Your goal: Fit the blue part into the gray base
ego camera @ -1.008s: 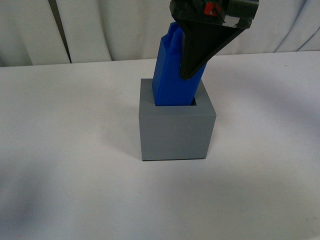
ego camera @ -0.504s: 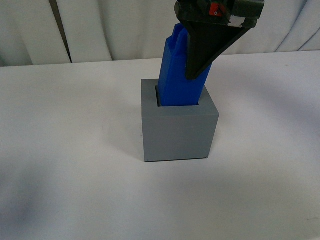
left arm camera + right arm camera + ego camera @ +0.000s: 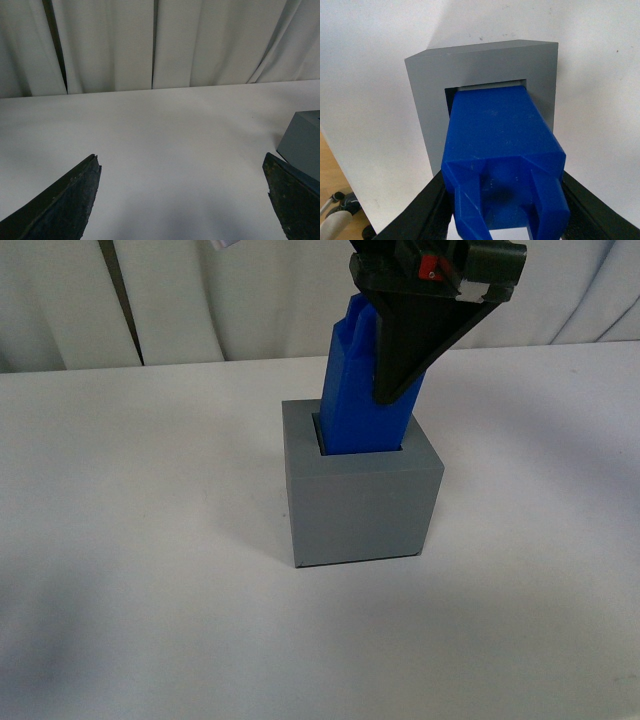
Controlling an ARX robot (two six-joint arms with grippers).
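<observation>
The gray base (image 3: 362, 505) stands mid-table. The blue part (image 3: 355, 405) stands with its lower end inside the base's square recess, tilted slightly, most of it still above the rim. My right gripper (image 3: 400, 370) comes from above and is shut on the blue part's upper end. In the right wrist view the blue part (image 3: 500, 145) sits between the black fingers (image 3: 420, 215) and enters the gray base (image 3: 427, 95). My left gripper (image 3: 182, 200) is open and empty over bare table; a corner of the gray base (image 3: 302, 142) shows beside one finger.
The white table (image 3: 140, 540) surrounds the base. A white curtain (image 3: 220, 300) hangs behind the table's far edge. In the right wrist view the table edge (image 3: 335, 150) and the floor beyond it show.
The blue part has straightened and shifted slightly to the right with the right gripper. The gray base has slid a little to the right with it.
</observation>
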